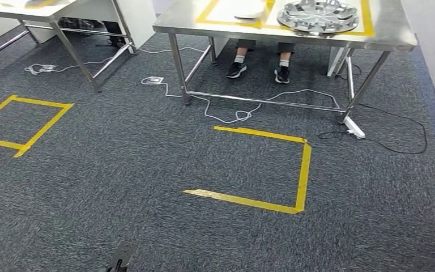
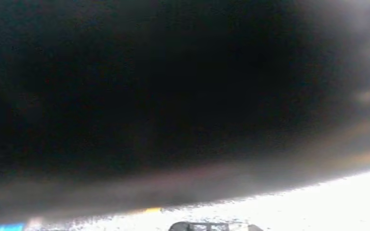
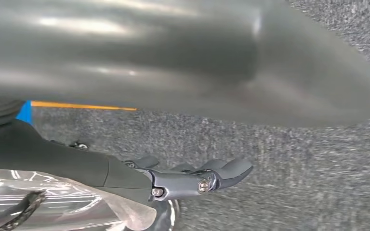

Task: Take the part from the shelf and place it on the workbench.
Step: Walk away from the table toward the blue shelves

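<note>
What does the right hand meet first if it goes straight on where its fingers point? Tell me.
Probably only the grey carpet. Nothing stands ahead of the right hand as far as the right wrist view shows. A blurred grey surface runs close alongside, apparently not across its line, though depth is unclear.

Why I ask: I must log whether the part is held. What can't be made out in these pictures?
- Right wrist view: a blurred grey surface close to the lens; unclear what it is, or whether the right hand holds it.
- Left wrist view: a dark blur hides nearly everything.
- Head view: the table hides the person above the shins; the top edge cuts off the silver disc.
</note>
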`<state>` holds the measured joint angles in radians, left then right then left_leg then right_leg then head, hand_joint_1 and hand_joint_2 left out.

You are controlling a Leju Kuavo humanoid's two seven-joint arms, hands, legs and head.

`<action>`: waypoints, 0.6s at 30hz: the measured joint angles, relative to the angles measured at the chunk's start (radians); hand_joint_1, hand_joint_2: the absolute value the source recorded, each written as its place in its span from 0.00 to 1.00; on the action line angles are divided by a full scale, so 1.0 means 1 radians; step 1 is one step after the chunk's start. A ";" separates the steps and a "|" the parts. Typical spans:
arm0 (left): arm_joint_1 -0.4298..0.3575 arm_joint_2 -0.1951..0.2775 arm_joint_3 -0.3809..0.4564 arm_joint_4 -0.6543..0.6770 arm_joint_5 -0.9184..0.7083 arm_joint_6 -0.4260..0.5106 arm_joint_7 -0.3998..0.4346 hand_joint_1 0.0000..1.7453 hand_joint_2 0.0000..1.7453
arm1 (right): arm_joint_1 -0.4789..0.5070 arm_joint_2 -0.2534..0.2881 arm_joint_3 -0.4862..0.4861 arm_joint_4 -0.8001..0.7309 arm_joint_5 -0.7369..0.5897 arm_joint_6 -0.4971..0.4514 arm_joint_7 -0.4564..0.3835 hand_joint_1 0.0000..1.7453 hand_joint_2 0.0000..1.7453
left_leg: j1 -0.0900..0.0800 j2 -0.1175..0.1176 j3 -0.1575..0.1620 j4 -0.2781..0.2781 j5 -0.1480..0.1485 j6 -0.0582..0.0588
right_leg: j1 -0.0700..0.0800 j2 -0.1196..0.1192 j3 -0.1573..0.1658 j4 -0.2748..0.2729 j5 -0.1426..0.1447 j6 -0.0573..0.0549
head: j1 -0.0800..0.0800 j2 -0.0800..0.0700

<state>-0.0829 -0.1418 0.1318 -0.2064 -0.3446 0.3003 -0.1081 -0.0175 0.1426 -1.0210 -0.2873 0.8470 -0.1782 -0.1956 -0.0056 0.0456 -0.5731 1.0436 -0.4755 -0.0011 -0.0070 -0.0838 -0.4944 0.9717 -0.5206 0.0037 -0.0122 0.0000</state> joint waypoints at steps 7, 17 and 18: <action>0.002 0.001 -0.001 0.000 0.010 0.000 -0.003 0.00 0.00 | -0.009 -0.002 0.002 0.001 -0.006 -0.001 -0.003 0.00 0.00 | -0.002 -0.027 0.018 -0.068 0.014 0.040 | -0.001 0.031 -0.039 0.085 -0.067 0.030 | 0.008 0.000; 0.001 -0.002 -0.001 0.000 0.023 -0.001 -0.003 0.00 0.00 | -0.001 -0.006 0.004 0.004 -0.011 -0.007 -0.001 0.00 0.00 | -0.005 -0.144 0.003 -0.051 0.017 0.030 | -0.012 0.175 -0.027 0.024 0.001 0.022 | 0.012 0.000; 0.001 -0.002 -0.001 0.000 0.026 -0.001 -0.003 0.00 0.00 | 0.000 -0.006 0.005 0.004 -0.011 -0.008 -0.001 0.00 0.00 | -0.004 -0.155 -0.003 -0.049 0.020 0.024 | -0.011 0.172 -0.024 0.020 0.000 0.020 | 0.012 0.000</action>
<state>-0.0816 -0.1437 0.1305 -0.2064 -0.3189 0.2992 -0.1110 -0.0175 0.1366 -1.0164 -0.2835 0.8362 -0.1865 -0.1966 -0.0096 -0.1096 -0.5761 0.9942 -0.4553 0.0224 -0.0181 0.0881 -0.5183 0.9918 -0.5211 0.0233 -0.0004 0.0000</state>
